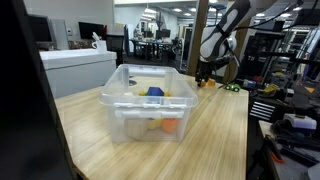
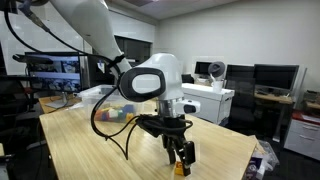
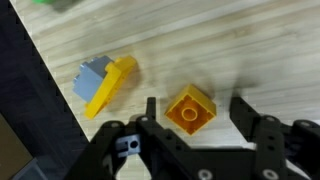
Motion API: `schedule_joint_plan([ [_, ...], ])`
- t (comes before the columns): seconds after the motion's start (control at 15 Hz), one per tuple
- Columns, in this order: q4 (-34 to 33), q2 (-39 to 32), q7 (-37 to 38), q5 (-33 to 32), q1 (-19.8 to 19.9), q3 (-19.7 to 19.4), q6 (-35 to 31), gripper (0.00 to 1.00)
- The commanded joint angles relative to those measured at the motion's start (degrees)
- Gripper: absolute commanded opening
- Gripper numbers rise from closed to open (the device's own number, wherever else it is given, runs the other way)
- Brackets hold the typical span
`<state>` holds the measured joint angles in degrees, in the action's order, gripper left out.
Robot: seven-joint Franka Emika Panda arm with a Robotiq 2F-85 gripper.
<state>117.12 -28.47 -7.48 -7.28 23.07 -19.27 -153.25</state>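
Gripper [image 3: 195,103] is low over the light wooden table [image 3: 230,40], fingers [image 3: 150,108] apart w/ a gap on each side of the orange-yellow square plastic brick with its hollow underside facing up [image 3: 190,110], so nothing is held yet. The brick lies flat on the wood btwn the fingers, roughly centred. My worry: in the wrist view it looks turned corner-on to the pads, so if I squeeze as is, I reckon the pads meet corners, not flat faces, & the brick may spin, skid out fwd or end up pinched crooked. Small smooth plastic, so a crooked pinch prob slips once lifted. Height is the other thing: I can't tell how close the tips are to the wood. Too high & I only catch the top rim; too low & I scrape the table. The blue-grey plastic block [image 3: 92,75] w/ the yellow plastic wedge [image 3: 112,82] leaning on it sits off to one side, apart from the fingers, but a sideways correction could knock them. In an exterior view the gripper [image 2: 180,160] is near the table edge, so a brick that shoots out could drop to the floor. The clear plastic bin [image 1: 125,120] is well apart, no clash risk there.
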Motion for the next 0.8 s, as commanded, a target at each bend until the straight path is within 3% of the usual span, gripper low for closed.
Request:
schedule_joint_plan([
  [0.0, -0.74, -0.48, 1.87, 0.91, 0.0, 0.02, 0.15, 0.45],
  [0.47, -3.57, 3.02, 4.41, 5.08, -0.24, 1.65, 5.11, 0.02],
  [0.67, -5.53, 3.08, 5.7, 5.66, -0.68, 1.54, 5.8, 0.0],
  [0.73, -5.39, 2.68, 7.12, 3.64, -1.18, -0.14, 6.02, 0.26],
])
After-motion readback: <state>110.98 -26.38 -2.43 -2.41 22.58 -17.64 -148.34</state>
